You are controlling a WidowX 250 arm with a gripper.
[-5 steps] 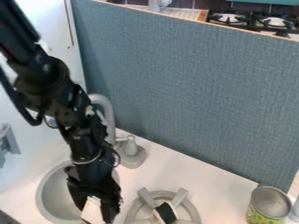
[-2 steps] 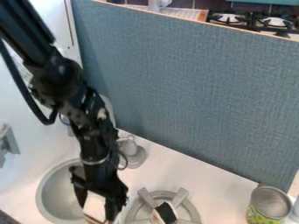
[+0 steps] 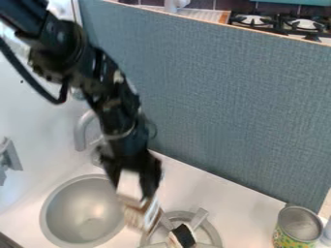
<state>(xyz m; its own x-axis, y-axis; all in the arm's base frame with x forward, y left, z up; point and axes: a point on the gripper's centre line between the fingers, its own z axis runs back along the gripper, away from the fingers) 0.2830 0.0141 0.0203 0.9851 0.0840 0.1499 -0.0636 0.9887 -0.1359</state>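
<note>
black pincer gripping a blurred brown-and-white object, between round sink and grey burner

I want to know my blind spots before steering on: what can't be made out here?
Camera view, all:
- Held item at the end effector: blurred, exact shape unclear.
- Faucet: base partly hidden by the arm.
- Black-and-white object at the burner: cut off by bottom edge.
- Can: bottom cut off, same edge.
- Pale object: cut off by right edge.
</note>
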